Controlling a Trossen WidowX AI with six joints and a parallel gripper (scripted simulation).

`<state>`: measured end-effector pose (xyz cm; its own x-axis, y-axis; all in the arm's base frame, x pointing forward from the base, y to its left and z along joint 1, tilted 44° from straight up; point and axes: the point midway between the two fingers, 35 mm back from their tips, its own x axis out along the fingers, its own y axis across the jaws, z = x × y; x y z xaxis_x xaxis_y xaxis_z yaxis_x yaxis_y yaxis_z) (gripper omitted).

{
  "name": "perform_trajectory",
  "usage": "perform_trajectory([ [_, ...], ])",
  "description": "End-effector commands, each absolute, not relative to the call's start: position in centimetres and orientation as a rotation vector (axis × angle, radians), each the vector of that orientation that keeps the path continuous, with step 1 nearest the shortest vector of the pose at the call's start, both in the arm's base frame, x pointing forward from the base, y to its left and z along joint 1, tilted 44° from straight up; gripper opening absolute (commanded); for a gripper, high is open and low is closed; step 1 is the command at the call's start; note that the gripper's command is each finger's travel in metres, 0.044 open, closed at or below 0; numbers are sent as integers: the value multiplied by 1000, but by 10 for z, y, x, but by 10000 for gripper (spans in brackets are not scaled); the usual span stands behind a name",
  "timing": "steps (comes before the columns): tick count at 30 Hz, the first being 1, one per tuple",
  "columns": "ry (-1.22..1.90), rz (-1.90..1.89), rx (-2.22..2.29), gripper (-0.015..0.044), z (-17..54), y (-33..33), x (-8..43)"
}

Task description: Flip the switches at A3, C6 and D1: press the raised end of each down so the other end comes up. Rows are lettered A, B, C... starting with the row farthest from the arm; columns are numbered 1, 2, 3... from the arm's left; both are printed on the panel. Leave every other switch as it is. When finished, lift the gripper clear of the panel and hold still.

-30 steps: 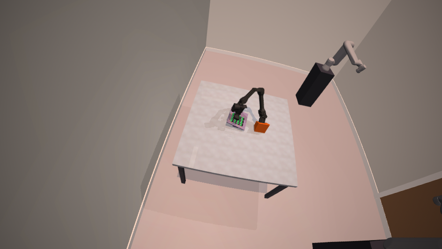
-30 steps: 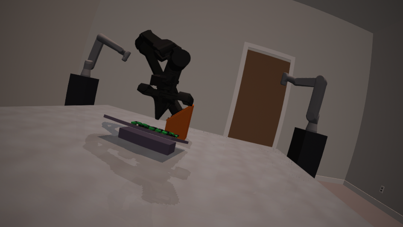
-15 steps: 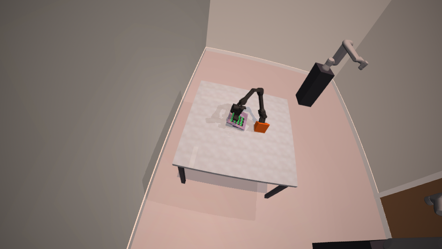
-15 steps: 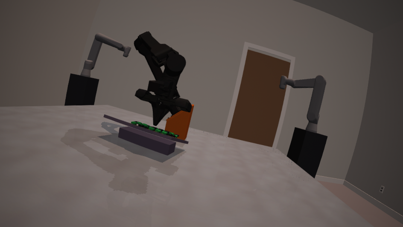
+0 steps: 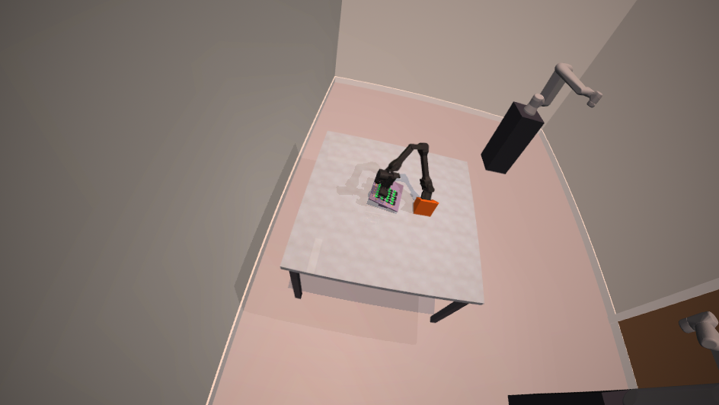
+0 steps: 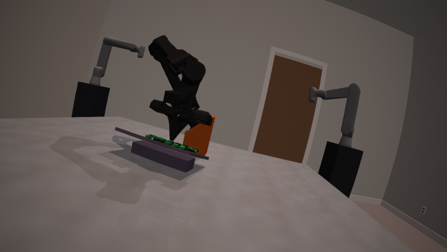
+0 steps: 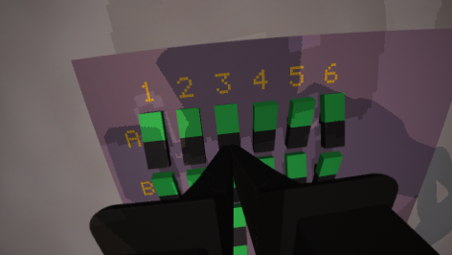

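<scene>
Pincer point(image 7: 233, 154): fingers pressed together into a single point, pinching nothing. The tip sits at the near, dark end of the switch at A3 point(image 7: 227, 120); whether it touches cannot be told from the wrist view. From the side view the pincer point(image 6: 173, 137) stands just above the row of green switches.

Step in hand, by judgement: the first of three flips, at A3. None of the three looks done.

Next move, by judgement: a short push straight down on A3's raised end, kept narrow so the neighbours at A2 point(image 7: 191, 134) and A4 point(image 7: 264, 126), just to either side of the tip, stay untouched. Which end of A3 stands raised is hard to read here.

Panel point(image 7: 101, 96): purple, tilted on a dark block on the surface point(image 6: 250, 203), directly under and ahead of the pincer. Column numbers 1 to 6 and row letters A and B readable.

Hidden or unclear:
- Rows C and D lie behind the pincer body in the wrist view; C6 and D1 not visible there.
- In the top view the panel point(image 5: 397, 193) is too small to pick out single switches.
- The side view shows the switches edge-on only.

Beyond: orange arm base point(image 6: 200, 134) behind the pincer.
</scene>
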<state>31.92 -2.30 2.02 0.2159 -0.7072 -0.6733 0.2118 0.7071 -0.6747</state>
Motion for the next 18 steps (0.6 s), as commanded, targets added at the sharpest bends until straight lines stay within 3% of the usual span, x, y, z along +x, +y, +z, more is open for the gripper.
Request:
perform_trajectory([
  [1,1194,-672,-504,0,20,-23,319],
  [18,1194,-673,-504,0,19,-25,320],
])
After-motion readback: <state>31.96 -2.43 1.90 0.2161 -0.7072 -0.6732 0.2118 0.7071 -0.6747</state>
